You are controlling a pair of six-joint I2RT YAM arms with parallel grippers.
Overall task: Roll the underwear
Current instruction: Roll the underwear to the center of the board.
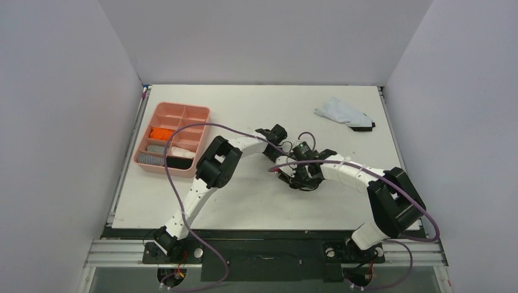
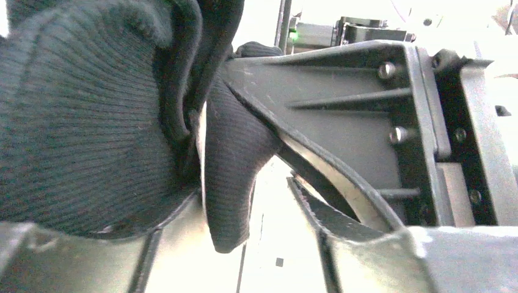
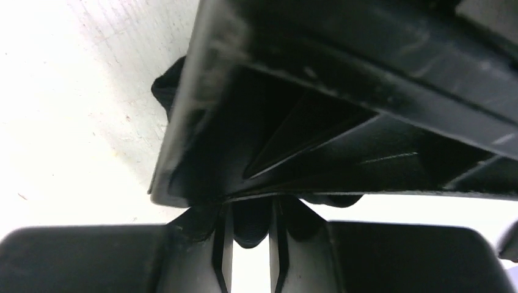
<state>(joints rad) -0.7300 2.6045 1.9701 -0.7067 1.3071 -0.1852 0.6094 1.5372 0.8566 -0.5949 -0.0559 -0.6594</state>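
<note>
Two arms meet over the middle of the surface [image 1: 244, 201] in the top view, the left arm [image 1: 217, 162] and right arm [image 1: 366, 177] with their wrists crowded together. The orange underwear [image 1: 162, 132] sits in a compartment of the pink tray [image 1: 183, 105] at the left edge. A pale cloth [image 1: 342, 113] lies near the far right corner.

In the left wrist view, the black underwear [image 2: 79, 122] bulges against one of the left fingers [image 2: 67, 259]. These stand apart, released, with a flap of cloth hanging between them.

In the right wrist view, the right fingers [image 3: 122, 262] are clenched on a fold of the black underwear.
</note>
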